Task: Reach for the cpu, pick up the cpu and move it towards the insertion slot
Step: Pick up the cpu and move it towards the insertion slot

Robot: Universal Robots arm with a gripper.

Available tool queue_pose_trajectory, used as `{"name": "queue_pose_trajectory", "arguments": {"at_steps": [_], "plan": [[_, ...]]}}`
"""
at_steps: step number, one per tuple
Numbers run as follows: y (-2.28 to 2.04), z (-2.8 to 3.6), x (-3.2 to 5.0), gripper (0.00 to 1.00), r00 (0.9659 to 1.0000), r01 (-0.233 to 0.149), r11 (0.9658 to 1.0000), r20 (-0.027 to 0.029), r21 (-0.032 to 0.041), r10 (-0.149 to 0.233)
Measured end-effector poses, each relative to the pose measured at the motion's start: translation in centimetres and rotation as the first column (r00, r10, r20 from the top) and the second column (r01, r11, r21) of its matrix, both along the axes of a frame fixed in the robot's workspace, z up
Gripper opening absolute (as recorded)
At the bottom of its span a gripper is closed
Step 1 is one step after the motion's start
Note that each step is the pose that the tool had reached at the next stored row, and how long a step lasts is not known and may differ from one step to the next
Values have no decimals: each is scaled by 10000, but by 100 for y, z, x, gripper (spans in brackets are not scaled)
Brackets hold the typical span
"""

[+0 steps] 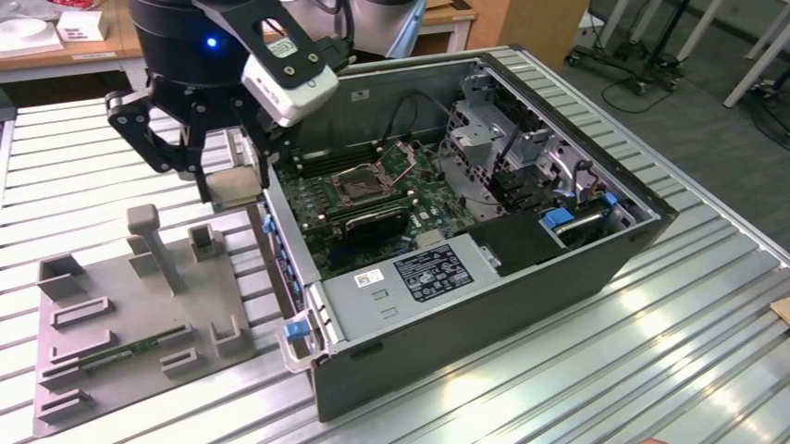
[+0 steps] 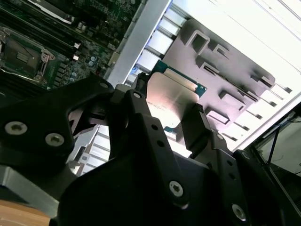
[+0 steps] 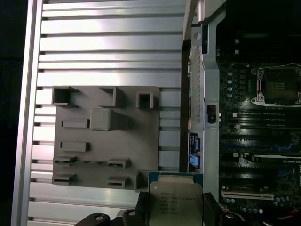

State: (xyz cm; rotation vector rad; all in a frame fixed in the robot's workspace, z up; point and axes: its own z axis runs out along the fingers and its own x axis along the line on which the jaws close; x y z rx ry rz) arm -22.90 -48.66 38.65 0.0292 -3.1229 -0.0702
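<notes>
My gripper point(image 1: 235, 180) is shut on the cpu point(image 1: 235, 189), a thin square chip with a pale metal top, and holds it by two opposite edges above the table. It hangs between the grey fixture plate point(image 1: 136, 314) and the open computer case's near wall. Both wrist views show the cpu point(image 2: 171, 96) point(image 3: 175, 197) clamped between the black fingers point(image 2: 136, 101). The insertion slot point(image 1: 364, 182) is a square metal-framed socket with a dark centre on the motherboard inside the case, toward the exterior view's right of the gripper. The wrist views also show the slot point(image 2: 19, 54) point(image 3: 277, 84).
The case wall point(image 1: 277, 231) stands between the gripper and the motherboard. A green memory stick point(image 1: 117, 351) lies in the fixture plate among raised grey holders. Inside the case are long black memory slots point(image 1: 370, 217), a power supply point(image 1: 420, 273) and drive cages point(image 1: 506, 157). The table point(image 1: 642, 370) is slatted aluminium.
</notes>
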Motion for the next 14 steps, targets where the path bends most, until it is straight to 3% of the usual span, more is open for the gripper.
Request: {"name": "queue_pose_trajectory", "arguments": {"at_steps": [14], "plan": [[0, -9, 282, 54, 10000, 1, 10000, 0, 0, -1]]}}
